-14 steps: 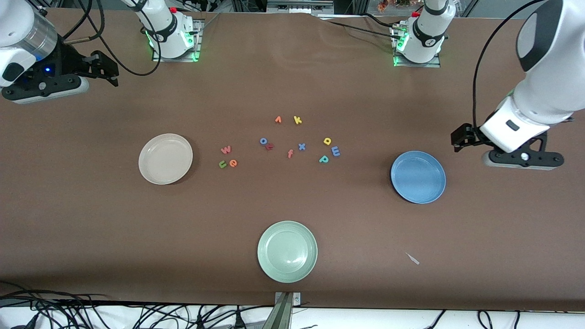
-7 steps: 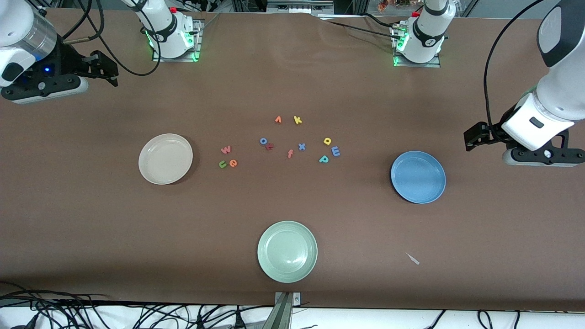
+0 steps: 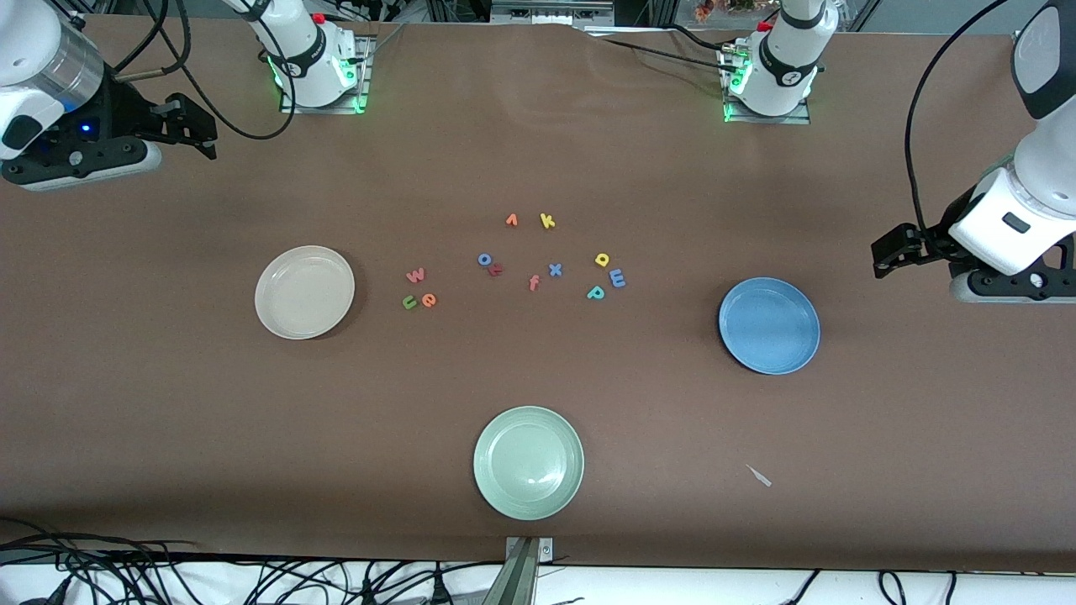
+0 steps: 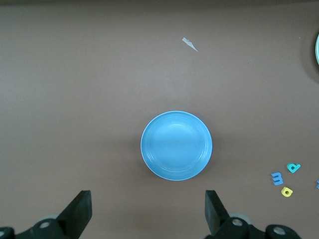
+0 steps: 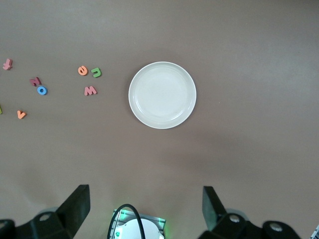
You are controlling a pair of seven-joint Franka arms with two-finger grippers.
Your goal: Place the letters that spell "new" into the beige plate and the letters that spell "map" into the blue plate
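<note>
Brown cloth covers the whole table in the front view, where a scatter of small foam letters lies between the beige plate and the blue plate. The pink-red w, green n and orange e sit just beside the beige plate, toward the blue one. The yellow a, blue m and teal p cluster nearer the blue plate but well apart from it. Both plates are empty, so by all appearances no letter has yet been sorted. A pale green plate lies nearer the camera than the letters. Over the past second the left hand has drawn back from beside the blue plate toward the left arm's end of the table; the right hand has not moved, waiting above the table at the right arm's end. That retreat likely means a reset, not a pick.

From the left wrist, the left hand's fingers stand wide apart and hold nothing, with the blue plate below and the m, p and a off to one side.

From the right wrist, the right hand's fingers are likewise spread and empty above the beige plate, with the e, n and w just beside the plate.
</note>
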